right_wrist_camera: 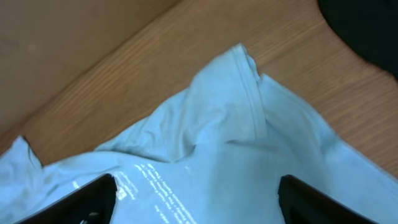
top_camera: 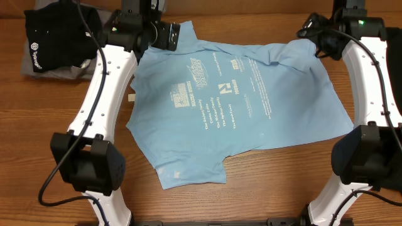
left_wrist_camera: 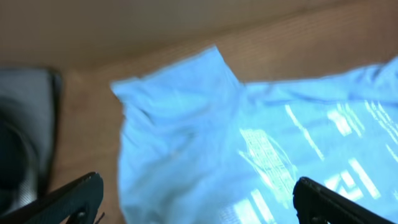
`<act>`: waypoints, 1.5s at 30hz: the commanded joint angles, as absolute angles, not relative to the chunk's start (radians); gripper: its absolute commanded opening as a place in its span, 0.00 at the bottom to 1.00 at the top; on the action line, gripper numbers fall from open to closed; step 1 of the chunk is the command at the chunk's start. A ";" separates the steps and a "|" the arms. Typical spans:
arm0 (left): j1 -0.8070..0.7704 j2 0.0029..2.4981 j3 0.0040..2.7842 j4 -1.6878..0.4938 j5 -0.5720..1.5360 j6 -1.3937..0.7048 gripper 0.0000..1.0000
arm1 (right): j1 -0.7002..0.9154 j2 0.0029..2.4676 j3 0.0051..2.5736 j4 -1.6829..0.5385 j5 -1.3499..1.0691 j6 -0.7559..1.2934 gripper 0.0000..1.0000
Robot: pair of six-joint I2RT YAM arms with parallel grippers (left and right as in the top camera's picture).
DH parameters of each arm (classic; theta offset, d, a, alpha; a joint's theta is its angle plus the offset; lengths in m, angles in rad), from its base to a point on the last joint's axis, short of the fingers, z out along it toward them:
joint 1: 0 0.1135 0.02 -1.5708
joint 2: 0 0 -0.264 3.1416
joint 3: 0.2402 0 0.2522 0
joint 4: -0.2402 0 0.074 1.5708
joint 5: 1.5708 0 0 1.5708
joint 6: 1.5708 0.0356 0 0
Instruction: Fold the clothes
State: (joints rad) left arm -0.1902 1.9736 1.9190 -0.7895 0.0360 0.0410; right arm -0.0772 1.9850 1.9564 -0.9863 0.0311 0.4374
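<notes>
Both my jaws stand released above the far corners of the light blue T-shirt [top_camera: 232, 107], spread print-up on the tabletop [top_camera: 264, 188]; flattening seems done, so next I must grasp an edge to fold.

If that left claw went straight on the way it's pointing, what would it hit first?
Most likely the light blue T-shirt, which fills the space ahead of the open left gripper; how far off it lies is hard to judge.

Wood table [top_camera: 264, 185]: lt-blue tee [top_camera: 239, 107], black/grey tees [top_camera: 55, 39].
</notes>
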 commanded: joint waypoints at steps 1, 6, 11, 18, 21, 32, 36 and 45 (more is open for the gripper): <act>-0.191 2.039 1.912 -0.834 0.107 -0.012 1.00 | -0.080 1.996 1.939 -0.959 0.015 0.437 0.74; -0.191 2.104 1.912 -0.971 0.160 -0.016 1.00 | -0.080 2.097 1.938 -0.953 -0.059 0.439 0.70; -0.191 2.153 1.911 -1.062 0.184 -0.016 1.00 | -0.080 2.192 1.938 -0.916 -0.168 0.450 0.70; -0.191 2.181 1.910 -1.071 0.184 -0.015 1.00 | -0.081 2.286 1.938 -0.906 -0.255 0.557 0.70; -0.191 2.181 1.910 -1.073 0.184 -0.015 1.00 | -0.087 2.311 1.938 -0.917 -0.169 0.605 0.70; -0.191 2.181 1.910 -1.058 0.184 -0.015 1.00 | -0.169 2.314 1.938 -0.893 -0.109 0.436 0.70; -0.191 2.181 1.910 -1.046 0.184 -0.015 1.00 | -0.207 2.316 1.937 -0.905 -0.117 0.437 0.61; -0.191 2.181 1.910 -1.043 0.184 -0.015 1.00 | -0.191 2.321 1.936 -0.892 -0.149 0.437 0.55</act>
